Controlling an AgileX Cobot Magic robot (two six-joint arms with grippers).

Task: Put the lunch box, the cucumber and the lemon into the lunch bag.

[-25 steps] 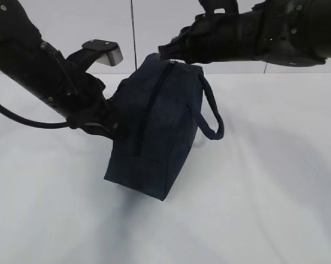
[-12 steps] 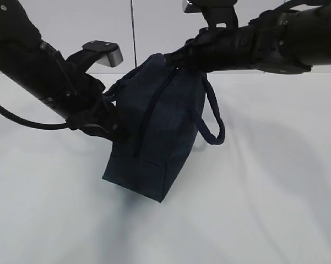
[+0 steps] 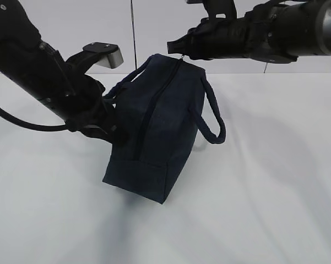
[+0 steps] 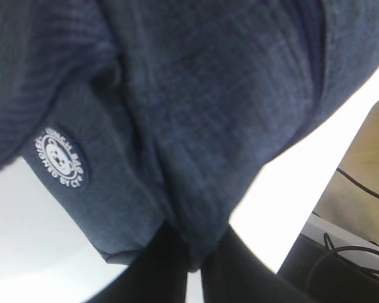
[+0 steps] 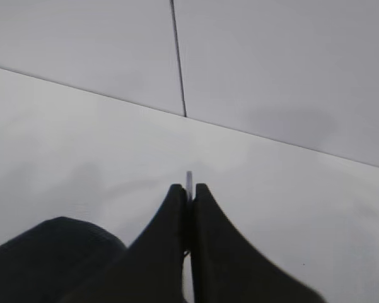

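Dark navy lunch bag (image 3: 154, 132) with loop handles, zipper closed, tilted, one bottom edge on white table (image 3: 264, 209).

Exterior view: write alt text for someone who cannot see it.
A dark navy lunch bag stands zipped shut on a white table, held between two black robot arms. The left gripper pinches its side fabric; the right gripper is closed at the zipper's top end.
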